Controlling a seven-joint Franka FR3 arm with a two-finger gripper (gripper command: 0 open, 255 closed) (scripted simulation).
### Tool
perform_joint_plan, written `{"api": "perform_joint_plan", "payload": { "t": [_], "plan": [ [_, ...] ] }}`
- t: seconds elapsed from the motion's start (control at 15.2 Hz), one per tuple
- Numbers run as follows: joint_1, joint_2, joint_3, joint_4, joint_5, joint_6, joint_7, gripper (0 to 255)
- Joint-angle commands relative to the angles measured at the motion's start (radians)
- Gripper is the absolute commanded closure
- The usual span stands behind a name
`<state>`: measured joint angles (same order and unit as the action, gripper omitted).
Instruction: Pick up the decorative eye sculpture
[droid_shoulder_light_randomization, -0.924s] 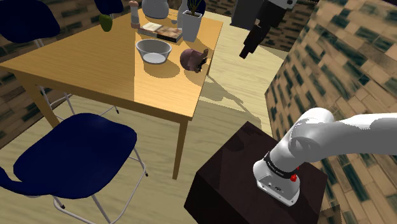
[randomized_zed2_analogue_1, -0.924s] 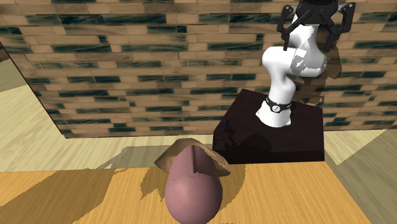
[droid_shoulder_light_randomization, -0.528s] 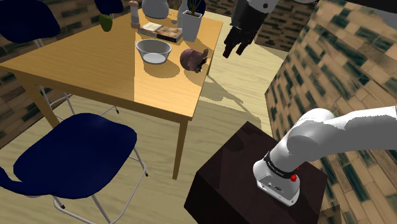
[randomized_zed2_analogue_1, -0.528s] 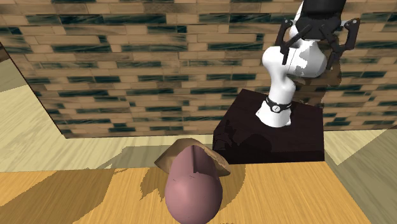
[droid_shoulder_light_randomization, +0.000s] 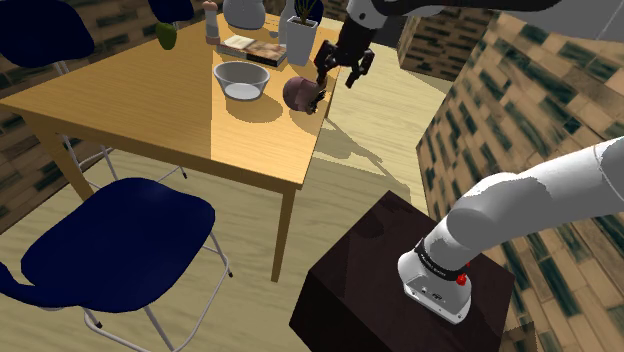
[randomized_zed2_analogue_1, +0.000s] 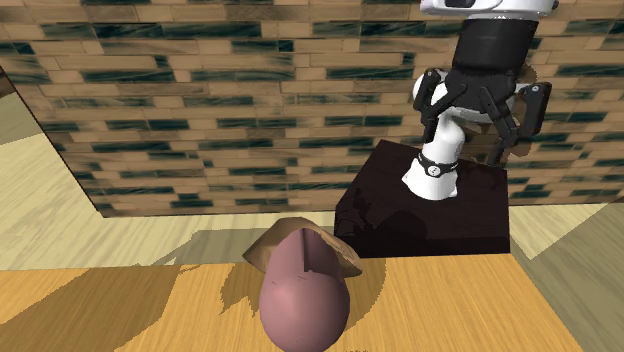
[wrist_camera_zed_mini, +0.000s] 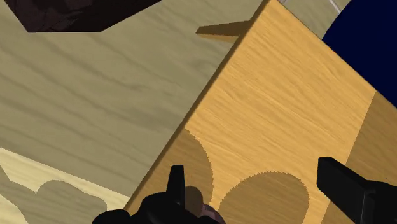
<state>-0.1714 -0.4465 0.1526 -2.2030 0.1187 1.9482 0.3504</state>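
Two black fingers (wrist_camera_zed_mini: 348, 186) stand wide apart in the wrist view, so the jaws are open and hold nothing. Between them lies bare counter (wrist_camera_zed_mini: 286, 121) with rounded shadows on it, and past the counter's edge the pale floor (wrist_camera_zed_mini: 83, 95). A small mauve patch shows close by one finger's base; whether it is the sculpture cannot be told.

From the shoulder view the sculpture (droid_shoulder_light_randomization: 303, 92), a dark purplish rounded lump, sits on the counter (droid_shoulder_light_randomization: 130, 110) near the edge on that view's right. The jaws hang above it and a little to that view's right, near but apart from it, over the counter's edge. A grey bowl (droid_shoulder_light_randomization: 241, 80) lies just beside the sculpture on that view's left, with a white pot (droid_shoulder_light_randomization: 300, 40) and books (droid_shoulder_light_randomization: 255, 47) behind. A blue chair (droid_shoulder_light_randomization: 120, 245) stands before the counter, and the stand (droid_shoulder_light_randomization: 390, 290) is at lower right.

In the second exterior view the sculpture (randomized_zed2_analogue_1: 303, 295) is up front, a mauve egg shape with a brown shell-like piece behind it. The arm (randomized_zed2_analogue_1: 492, 50) hangs high beyond it before the brick wall (randomized_zed2_analogue_1: 220, 90), its jaws spread and well clear of the sculpture
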Motion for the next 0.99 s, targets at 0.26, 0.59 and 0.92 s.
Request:
{"api": "perform_joint_plan", "payload": {
  "t": [0.26,0.59,0.92],
  "plan": [
    [-0.074,0.204,0.047,0.099,-0.048,0.120,0.270,0],
    [-0.121,0.367,0.054,0.202,-0.109,0.182,0.488,0],
    [-0.136,0.448,0.046,0.235,-0.141,0.228,0.592,0]
  ]
}}
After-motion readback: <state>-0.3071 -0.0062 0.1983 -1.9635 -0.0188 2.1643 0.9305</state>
